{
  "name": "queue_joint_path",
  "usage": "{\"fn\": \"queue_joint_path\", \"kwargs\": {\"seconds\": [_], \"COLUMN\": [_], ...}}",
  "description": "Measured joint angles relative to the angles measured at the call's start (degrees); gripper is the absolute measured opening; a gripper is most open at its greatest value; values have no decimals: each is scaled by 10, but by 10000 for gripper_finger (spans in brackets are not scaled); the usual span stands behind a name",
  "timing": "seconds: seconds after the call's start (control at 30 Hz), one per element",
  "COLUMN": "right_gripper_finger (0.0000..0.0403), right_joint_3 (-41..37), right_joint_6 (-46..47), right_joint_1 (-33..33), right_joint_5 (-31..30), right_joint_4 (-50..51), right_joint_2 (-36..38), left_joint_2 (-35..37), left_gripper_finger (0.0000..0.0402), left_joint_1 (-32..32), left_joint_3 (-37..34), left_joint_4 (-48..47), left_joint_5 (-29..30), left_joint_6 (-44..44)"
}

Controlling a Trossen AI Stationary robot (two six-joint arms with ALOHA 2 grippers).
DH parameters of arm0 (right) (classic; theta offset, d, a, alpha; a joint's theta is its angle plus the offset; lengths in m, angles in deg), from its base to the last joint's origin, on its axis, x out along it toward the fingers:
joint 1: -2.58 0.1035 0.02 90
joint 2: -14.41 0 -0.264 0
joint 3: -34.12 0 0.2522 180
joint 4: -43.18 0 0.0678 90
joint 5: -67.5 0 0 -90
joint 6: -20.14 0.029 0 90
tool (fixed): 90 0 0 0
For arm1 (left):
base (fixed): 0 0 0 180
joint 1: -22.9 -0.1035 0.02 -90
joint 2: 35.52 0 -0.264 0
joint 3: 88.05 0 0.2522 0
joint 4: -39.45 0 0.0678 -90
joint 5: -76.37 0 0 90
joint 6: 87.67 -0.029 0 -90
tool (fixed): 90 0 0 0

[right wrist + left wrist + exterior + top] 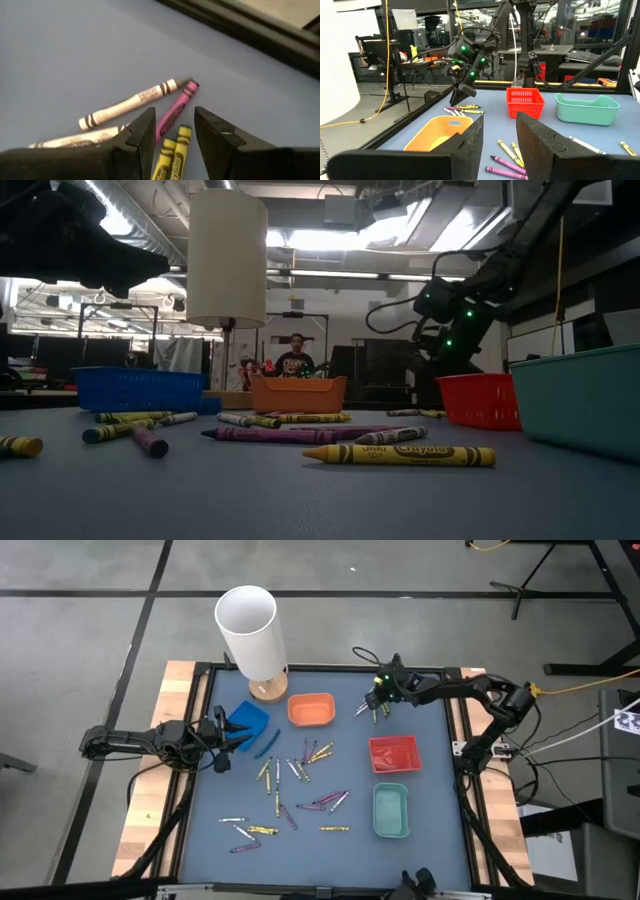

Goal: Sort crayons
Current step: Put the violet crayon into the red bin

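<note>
Several crayons, yellow, magenta and white, lie scattered on the blue-grey mat (300,780). A small cluster (372,713) lies at the far side, between the orange tray and the mat's far right corner. My right gripper (378,700) hovers above this cluster, open. In the right wrist view (172,122) its fingers stand on either side of a magenta crayon (176,110), beside two white crayons (131,102) and two yellow ones (172,150), touching none. My left gripper (222,740) is open and empty by the blue tray (248,720); it also shows in the left wrist view (497,135).
An orange tray (311,709) stands at the mat's far side, and a red tray (393,753) and a green tray (390,810) stand on the mat's right half. A tall white cylinder on a wooden base (250,630) stands at the far edge. A person (296,358) is in the room behind.
</note>
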Motion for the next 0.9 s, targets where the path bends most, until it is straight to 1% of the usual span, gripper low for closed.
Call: {"fn": "queue_joint_path", "kwargs": {"seconds": [0.07,0.2,0.37,0.6,0.7,0.77,0.9], "right_gripper_finger": [133,133,133,133,133,133,116], "right_joint_3": [9,21,21,23,27,27,27], "right_joint_6": [0,0,0,0,0,0,0], "right_joint_1": [0,0,0,0,1,1,1], "right_joint_5": [0,0,0,-1,-18,-15,-13], "right_joint_4": [1,38,38,18,26,24,22], "right_joint_2": [0,0,-1,-48,-52,-52,-53], "left_joint_2": [0,0,0,0,0,0,0], "left_gripper_finger": [102,102,102,102,102,102,102], "left_joint_1": [0,0,0,0,0,0,0], "left_joint_3": [0,0,0,0,0,0,0], "left_joint_4": [0,0,0,0,0,0,0], "left_joint_5": [0,0,0,0,0,0,0], "left_joint_6": [0,0,0,0,0,0,0]}}
